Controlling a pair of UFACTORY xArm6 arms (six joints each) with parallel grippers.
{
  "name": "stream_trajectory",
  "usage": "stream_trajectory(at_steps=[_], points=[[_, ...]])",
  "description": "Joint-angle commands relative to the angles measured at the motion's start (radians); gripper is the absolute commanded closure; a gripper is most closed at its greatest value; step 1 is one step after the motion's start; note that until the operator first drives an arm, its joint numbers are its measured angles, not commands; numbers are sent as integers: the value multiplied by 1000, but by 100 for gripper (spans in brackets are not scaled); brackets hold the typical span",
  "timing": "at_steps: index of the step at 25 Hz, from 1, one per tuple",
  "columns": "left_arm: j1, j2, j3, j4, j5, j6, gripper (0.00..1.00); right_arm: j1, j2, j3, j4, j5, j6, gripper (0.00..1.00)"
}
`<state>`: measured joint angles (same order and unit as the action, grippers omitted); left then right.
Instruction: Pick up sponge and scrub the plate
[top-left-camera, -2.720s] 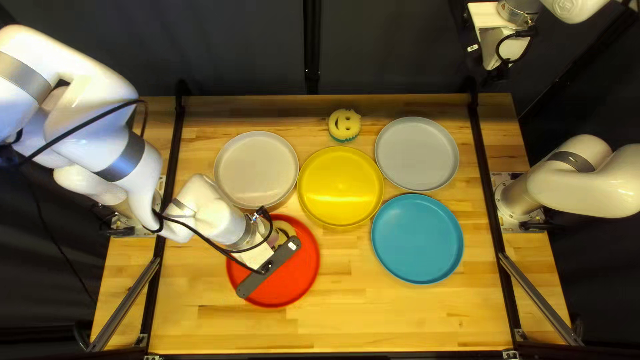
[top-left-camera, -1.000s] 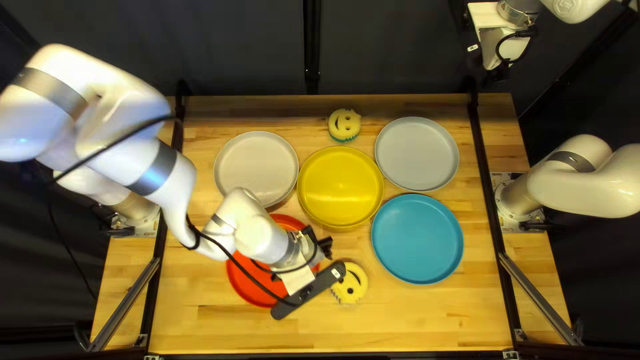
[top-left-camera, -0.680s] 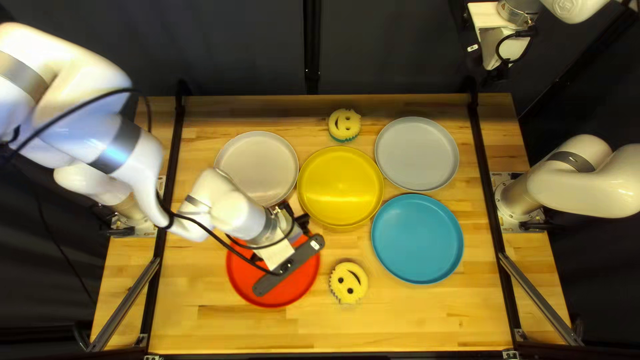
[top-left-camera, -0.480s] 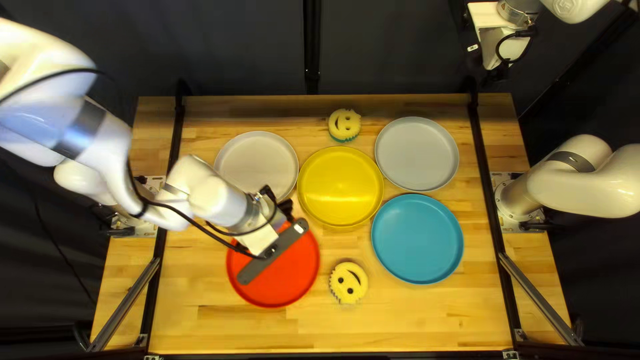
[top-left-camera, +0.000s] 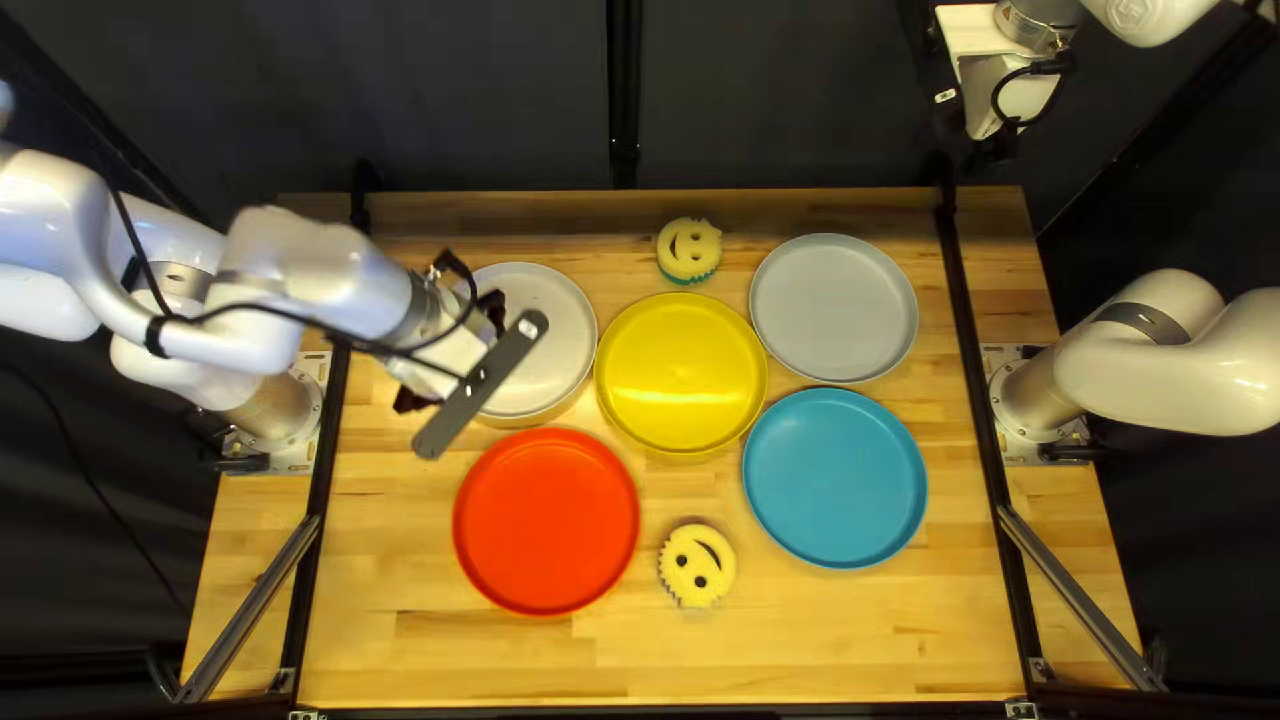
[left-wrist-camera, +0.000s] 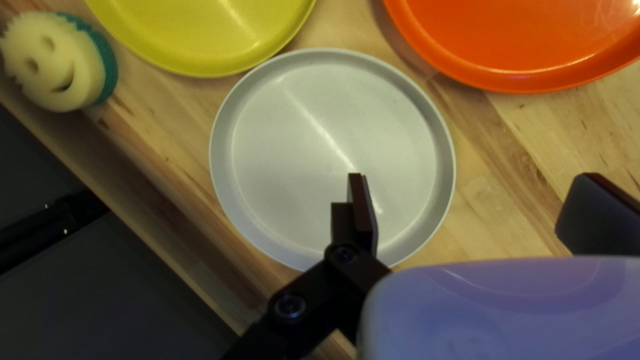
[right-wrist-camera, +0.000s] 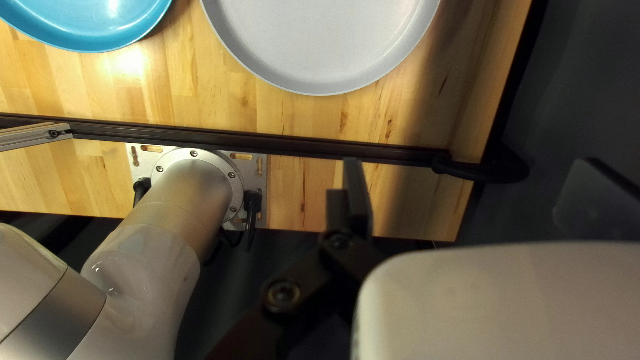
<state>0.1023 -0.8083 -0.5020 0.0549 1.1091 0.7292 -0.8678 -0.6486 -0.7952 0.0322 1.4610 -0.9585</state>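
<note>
My left gripper (top-left-camera: 460, 350) is raised over the left edge of the white plate (top-left-camera: 540, 327). In the left wrist view the gripper (left-wrist-camera: 473, 183) stands open, nothing between its fingers, with the white plate (left-wrist-camera: 320, 147) below. One smiling yellow sponge (top-left-camera: 698, 566) lies on the table to the right of the red plate (top-left-camera: 547, 520). A second sponge (top-left-camera: 690, 250), teal underneath, sits behind the yellow plate (top-left-camera: 682, 374); the left wrist view shows this sponge (left-wrist-camera: 57, 63) too. My right gripper (top-left-camera: 994, 94) hangs near the table's far right corner; in its wrist view the gripper (right-wrist-camera: 470, 177) is open and holds nothing.
A grey plate (top-left-camera: 834, 307) and a blue plate (top-left-camera: 835, 478) lie on the right half of the table. Dark rails (top-left-camera: 980, 374) run along both table sides, with my right arm's base (top-left-camera: 1034, 400) outside the right one.
The left gripper let go of the sponge beside the red plate, where it now rests. The left arm then drew back left and toward the far edge, uncovering the red plate. The right arm kept still.
</note>
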Motion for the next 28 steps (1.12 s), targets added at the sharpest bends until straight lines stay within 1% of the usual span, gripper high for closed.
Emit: stream_trajectory(at_steps=[1, 2, 4, 5, 6, 7, 8, 9, 28], points=[[140, -48, -98, -24, 144, 90, 0, 0, 0, 0, 0, 0, 0, 0], [185, -74, -120, -28, 191, 112, 0, 0, 0, 0, 0, 0, 0, 0], [230, -106, -144, -35, 243, 132, 0, 0, 0, 0, 0, 0, 0, 0], [246, -128, -156, -39, 271, 131, 0, 0, 0, 0, 0, 0, 0, 0], [231, -137, -160, -35, 280, 111, 0, 0, 0, 0, 0, 0, 0, 0], [170, -145, -152, -23, 272, 48, 0, 0, 0, 0, 0, 0, 0, 0], [93, -143, -128, -7, 241, -22, 0, 0, 0, 0, 0, 0, 0, 0], [57, -141, -115, 0, 223, -51, 0, 0, 0, 0, 0, 0, 0, 0], [57, -141, -115, 0, 223, -51, 0, 0, 0, 0, 0, 0, 0, 0]])
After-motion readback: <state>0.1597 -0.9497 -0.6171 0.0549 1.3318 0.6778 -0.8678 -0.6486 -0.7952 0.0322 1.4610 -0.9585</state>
